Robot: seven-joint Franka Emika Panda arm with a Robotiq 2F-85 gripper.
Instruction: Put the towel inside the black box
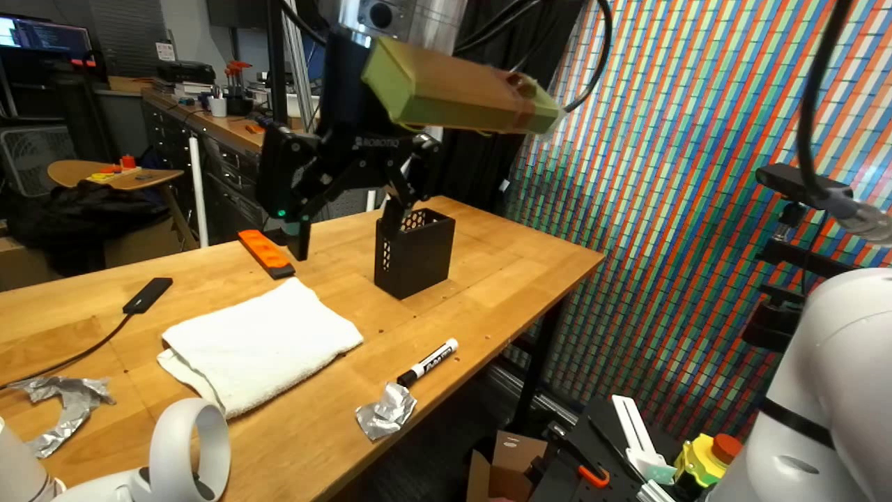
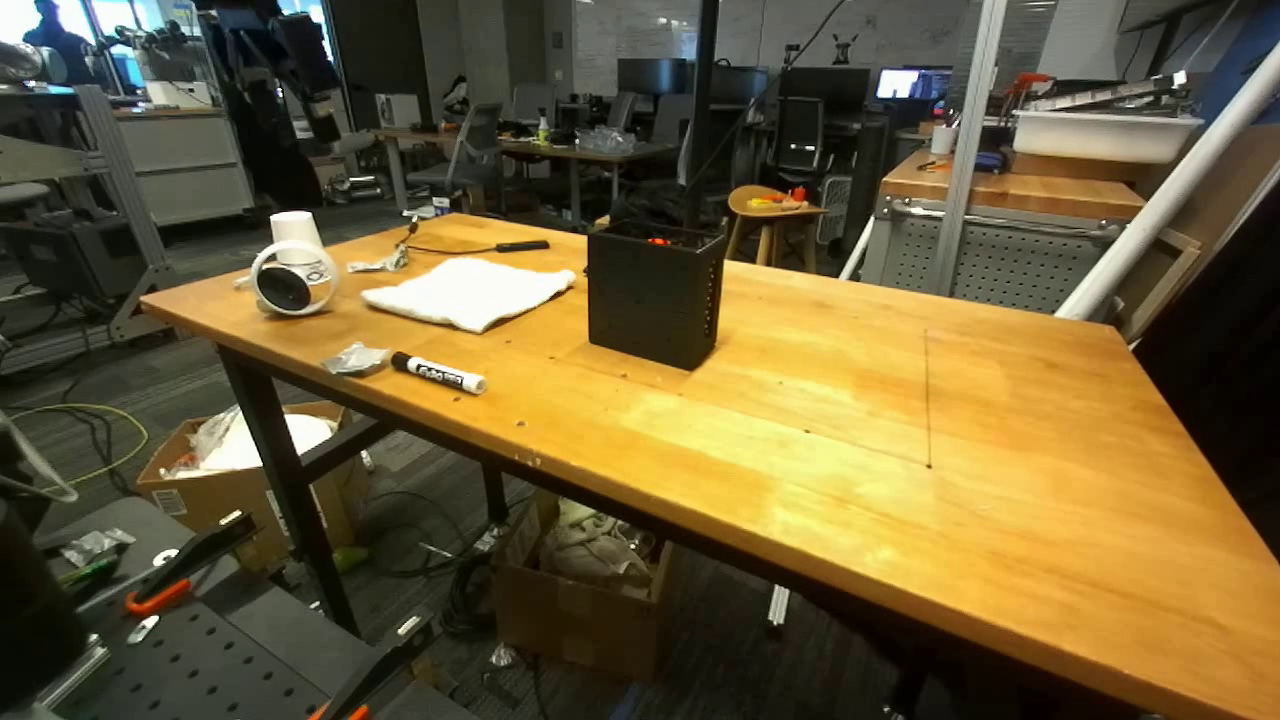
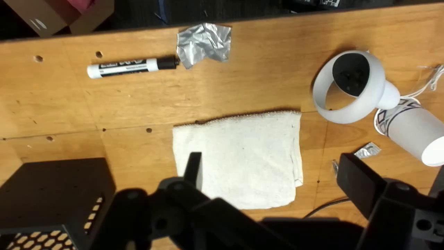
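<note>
Resting at the near left of the light-brown wooden table [image 1: 516, 258], as seen in an exterior view, is a ringed white plastic controller [image 1: 169, 450]; in the wrist view a white paper cup [image 3: 411, 126] stands just beside it. A crooked strip of silver foil [image 1: 77, 401] lies a little farther off to the left, and across to the right, close to the table's edge, a crumpled sheet of silver foil [image 1: 387, 413] sits just beside a black-capped white marker [image 1: 428, 362]. Farther in, a folded white cloth towel [image 1: 261, 341] lies flat on the table. A black two-fingered gripper [image 1: 347, 229] hangs in the air over the table, its jaws spread wide; in the wrist view the towel shows between the fingers [image 3: 192, 166]. Beyond the towel, a small black oblong device [image 1: 148, 295] lies to the left, and a long orange-and-black block [image 1: 265, 252] lies just beside the towel's far corner. To the right, farther off, an upright black rectangular box [image 1: 418, 261] with honeycomb cut-outs stands on the table, apart from the towel, which is outside it. Well beyond, at the far left, a pale wooden stool [image 1: 73, 171] carries small red and yellow pieces [image 1: 127, 162], with a wood-topped workbench [image 1: 226, 132] to its right.
</note>
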